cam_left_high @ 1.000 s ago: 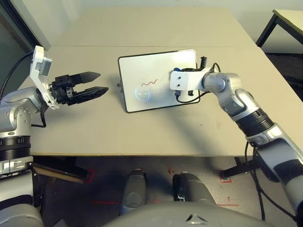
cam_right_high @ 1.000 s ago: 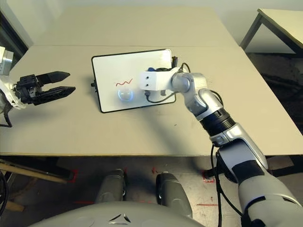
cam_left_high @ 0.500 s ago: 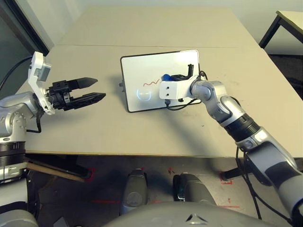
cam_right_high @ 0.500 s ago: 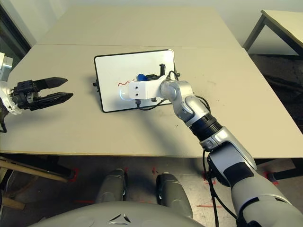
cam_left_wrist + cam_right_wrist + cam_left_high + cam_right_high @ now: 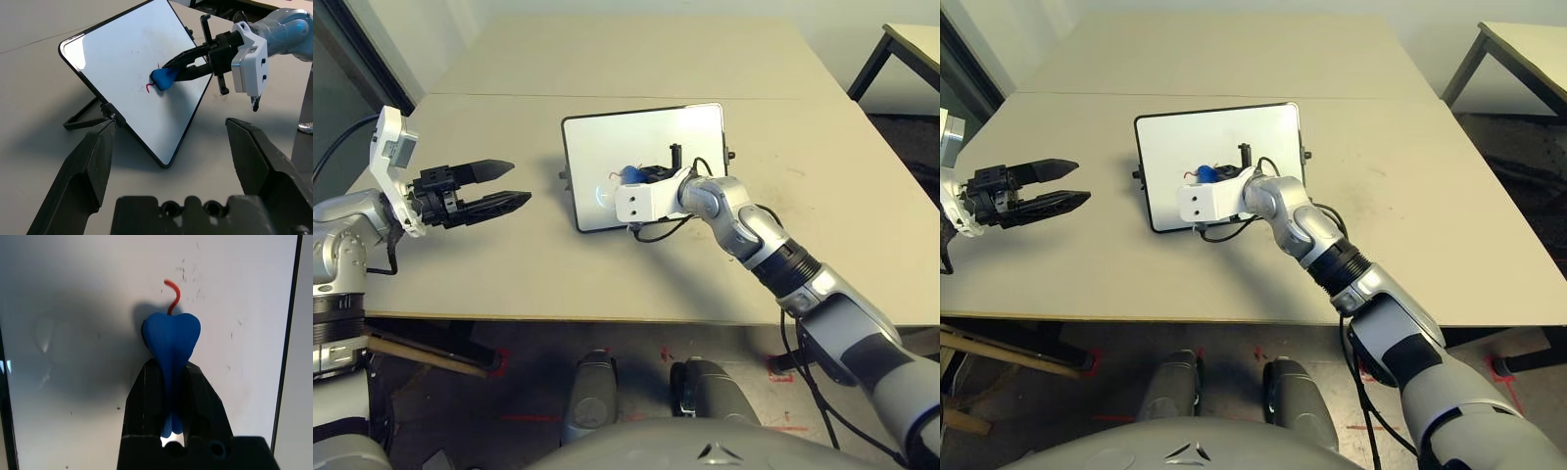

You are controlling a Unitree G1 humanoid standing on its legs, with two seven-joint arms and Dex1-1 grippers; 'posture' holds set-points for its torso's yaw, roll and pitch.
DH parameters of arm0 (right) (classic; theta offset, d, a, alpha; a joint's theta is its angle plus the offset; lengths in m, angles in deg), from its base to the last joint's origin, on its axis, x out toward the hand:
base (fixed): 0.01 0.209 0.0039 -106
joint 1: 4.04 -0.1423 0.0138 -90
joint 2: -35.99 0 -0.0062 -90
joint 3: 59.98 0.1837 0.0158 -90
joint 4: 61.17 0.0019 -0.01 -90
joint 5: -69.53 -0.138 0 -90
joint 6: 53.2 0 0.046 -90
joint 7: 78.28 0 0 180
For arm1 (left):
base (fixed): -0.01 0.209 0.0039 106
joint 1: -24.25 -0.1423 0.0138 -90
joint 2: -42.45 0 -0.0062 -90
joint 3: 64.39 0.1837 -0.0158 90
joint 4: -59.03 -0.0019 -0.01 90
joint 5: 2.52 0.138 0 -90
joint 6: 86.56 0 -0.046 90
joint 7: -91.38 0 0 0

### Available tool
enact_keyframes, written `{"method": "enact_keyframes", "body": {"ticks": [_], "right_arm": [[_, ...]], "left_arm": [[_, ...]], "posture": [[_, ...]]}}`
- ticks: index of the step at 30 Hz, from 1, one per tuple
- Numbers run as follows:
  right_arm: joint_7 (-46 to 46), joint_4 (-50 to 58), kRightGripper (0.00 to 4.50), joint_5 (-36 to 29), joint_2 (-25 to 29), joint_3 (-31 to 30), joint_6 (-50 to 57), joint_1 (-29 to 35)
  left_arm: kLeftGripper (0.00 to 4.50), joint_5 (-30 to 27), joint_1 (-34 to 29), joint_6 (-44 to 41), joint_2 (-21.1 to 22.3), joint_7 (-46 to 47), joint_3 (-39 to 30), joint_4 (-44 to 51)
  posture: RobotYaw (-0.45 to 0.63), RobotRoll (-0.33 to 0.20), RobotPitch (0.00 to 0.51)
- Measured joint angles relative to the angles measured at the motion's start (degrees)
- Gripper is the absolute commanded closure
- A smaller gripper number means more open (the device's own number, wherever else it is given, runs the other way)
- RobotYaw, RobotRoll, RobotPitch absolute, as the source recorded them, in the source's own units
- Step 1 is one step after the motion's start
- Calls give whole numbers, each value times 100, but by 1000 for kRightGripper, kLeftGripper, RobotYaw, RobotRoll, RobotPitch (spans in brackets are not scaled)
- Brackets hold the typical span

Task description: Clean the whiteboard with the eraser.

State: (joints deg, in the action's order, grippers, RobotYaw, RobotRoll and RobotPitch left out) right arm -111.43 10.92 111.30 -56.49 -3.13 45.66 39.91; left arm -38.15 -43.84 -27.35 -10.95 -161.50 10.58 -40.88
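Board: we see the whiteboard (image 5: 142, 78) propped at a tilt on a thin dark stand on the table (image 5: 607, 274), its face leaning back toward us so an arm can press on it from the front; glossy white surface, thin dark frame, rounded corners, a small knob on each side
Eraser: the eraser (image 5: 171, 340) is a soft-looking bright blue block, pinched at the waist so its free end flares; it rests against the middle of the board's face
Right hand: our right gripper (image 5: 168, 377) clamps the eraser by its narrow waist, leaving the broad end free to rub
Mark: a short red squiggle (image 5: 172, 294) shows just beside the eraser's tip; we judge this is what is left to wipe
Left hand: our left gripper (image 5: 499, 186) hangs above the table well apart from the board, black fingers spread and empty; we judge it is idle
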Motion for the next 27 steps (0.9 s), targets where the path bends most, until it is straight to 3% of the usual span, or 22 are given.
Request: {"method": "enact_keyframes", "body": {"ticks": [5,12,20,27], "right_arm": [[19,-45,4173,9,78,1,-82,-7],[62,-39,4173,90,644,34,-226,-94],[43,-37,4173,115,1047,175,-255,-96],[69,-45,4173,139,887,224,-263,-96]], "left_arm": [[0,0,3,5,0,0,0,0],[0,11,78,54,-3,-2,46,-17],[0,113,370,101,-50,-30,188,-244],[0,170,474,148,-71,-86,267,-350]], "posture": [[350,0,25],[323,0,29],[298,0,61],[296,0,68]]}}
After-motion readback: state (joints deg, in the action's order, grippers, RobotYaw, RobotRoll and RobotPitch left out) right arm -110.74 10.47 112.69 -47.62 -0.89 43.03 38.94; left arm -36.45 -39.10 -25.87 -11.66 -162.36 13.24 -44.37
